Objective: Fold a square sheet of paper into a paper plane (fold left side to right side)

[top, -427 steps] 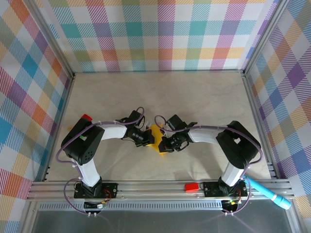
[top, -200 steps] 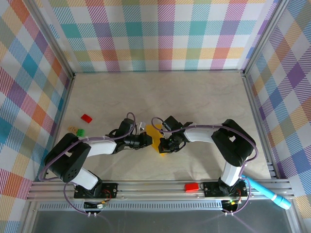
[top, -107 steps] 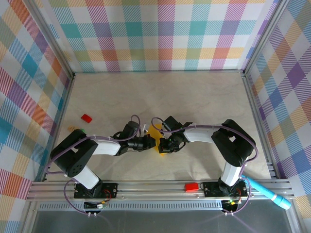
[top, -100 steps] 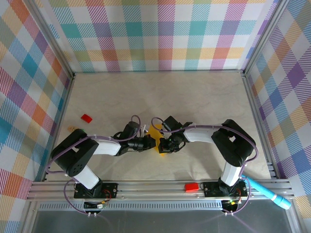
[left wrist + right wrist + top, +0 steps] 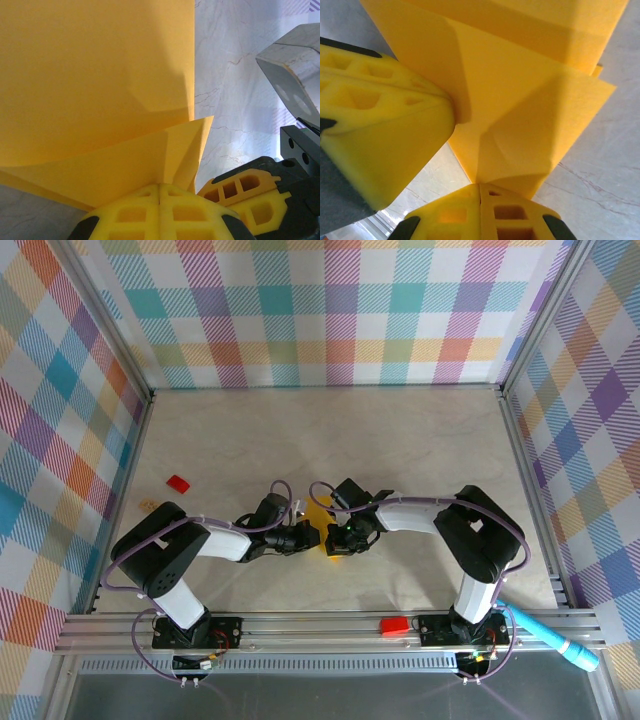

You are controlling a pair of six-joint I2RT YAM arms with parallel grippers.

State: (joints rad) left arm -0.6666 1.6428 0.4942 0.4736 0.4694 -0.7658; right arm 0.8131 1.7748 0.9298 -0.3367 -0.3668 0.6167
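Observation:
The yellow-orange sheet of paper (image 5: 321,515) lies partly folded at the table's middle, between the two arms. In the left wrist view the paper (image 5: 95,85) has a raised flap running down into the seam of my left gripper (image 5: 160,186), which is shut on it. My left gripper (image 5: 311,538) comes in from the left, fingertips almost against the right gripper (image 5: 336,540). The right wrist view shows creased layers of paper (image 5: 520,115) converging into my right gripper (image 5: 480,185), shut on a corner. The left gripper's yellow fingers (image 5: 380,140) press beside the paper.
A small red block (image 5: 179,483) lies on the table at the left. Another red block (image 5: 394,625) sits on the front rail, and a light blue cylinder (image 5: 556,640) rests at the front right. Checked walls enclose the table.
My left gripper has slid right along the paper toward the right gripper. The right gripper has stayed at the paper.

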